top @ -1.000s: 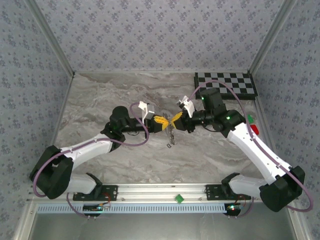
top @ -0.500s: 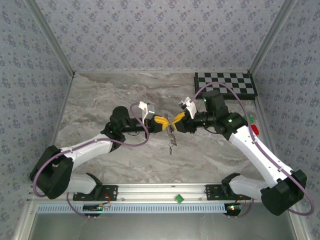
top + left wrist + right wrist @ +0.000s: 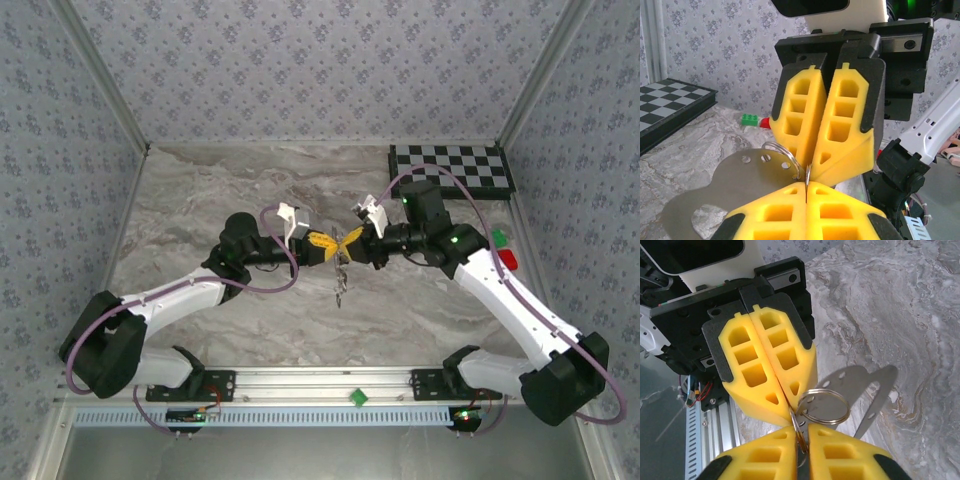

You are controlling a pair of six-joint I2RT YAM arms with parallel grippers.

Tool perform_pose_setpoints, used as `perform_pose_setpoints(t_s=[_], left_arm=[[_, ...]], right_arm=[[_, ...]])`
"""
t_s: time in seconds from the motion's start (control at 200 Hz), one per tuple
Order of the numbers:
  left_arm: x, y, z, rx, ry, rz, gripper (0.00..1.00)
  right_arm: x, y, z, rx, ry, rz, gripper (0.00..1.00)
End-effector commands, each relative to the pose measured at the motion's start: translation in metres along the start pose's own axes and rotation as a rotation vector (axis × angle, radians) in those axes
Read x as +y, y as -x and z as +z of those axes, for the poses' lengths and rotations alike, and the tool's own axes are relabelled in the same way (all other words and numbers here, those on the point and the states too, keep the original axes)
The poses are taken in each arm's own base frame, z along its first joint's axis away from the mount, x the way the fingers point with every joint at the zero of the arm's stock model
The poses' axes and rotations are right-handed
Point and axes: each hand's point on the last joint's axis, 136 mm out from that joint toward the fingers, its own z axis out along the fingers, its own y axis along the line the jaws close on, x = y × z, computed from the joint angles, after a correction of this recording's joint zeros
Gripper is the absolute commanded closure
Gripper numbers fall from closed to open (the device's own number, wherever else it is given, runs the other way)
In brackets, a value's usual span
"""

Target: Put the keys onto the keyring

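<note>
Both pincers sit nose to nose, dead centre of the overhead frame. The left pincer (image 3: pixel 806 186) is clamped fully shut and the right pincer (image 3: pixel 801 432) is pinched narrow. Both look to be nipping the thin grey wire keyring (image 3: pixel 827 390) held up between them. A flat grey metal tag with holes (image 3: pixel 735 180) hangs off that ring. In the overhead view a small dangling bit (image 3: pixel 341 285) hangs above the marbled worktop (image 3: pixel 200 200), too tiny to call. Can't tell if any keys are on yet, so the threading is probably mostly still to do.
</note>
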Motion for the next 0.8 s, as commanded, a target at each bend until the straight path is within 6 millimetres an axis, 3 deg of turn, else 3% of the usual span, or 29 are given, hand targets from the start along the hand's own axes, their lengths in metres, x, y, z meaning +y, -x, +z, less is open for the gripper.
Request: perform_pose_setpoints(t_s=[0.0,0.035,0.31,0.36,0.44,0.455,0.795], left_arm=[[-0.014,0.025,-0.002,-0.059,-0.037,0.073,1.0],[-0.014,0.024,-0.002,-0.059,-0.038,0.073,1.0],[-0.013,0.021,0.0,-0.033,-0.043,0.066,1.0],[-0.013,0.019,0.001,-0.019,-0.045,0.068,0.92],[-0.014,0.016,0.001,-0.003,-0.051,0.071,0.87],[-0.014,0.016,0.001,-0.002,-0.052,0.072,0.86],[-0.016,0.008,0.002,0.041,-0.074,0.08,0.82]], right_arm=[[0.008,0.003,-0.001,0.001,0.034,-0.007,0.96],[0.009,0.003,-0.001,0.004,0.033,-0.008,1.0],[0.007,0.002,-0.006,0.044,-0.01,-0.029,1.0],[0.007,0.002,-0.007,0.063,-0.024,-0.04,1.0],[0.008,-0.008,-0.006,0.127,-0.031,-0.05,1.0],[0.009,-0.001,-0.008,0.119,-0.037,-0.066,1.0],[0.018,-0.012,0.001,0.312,-0.028,-0.113,1.0]])
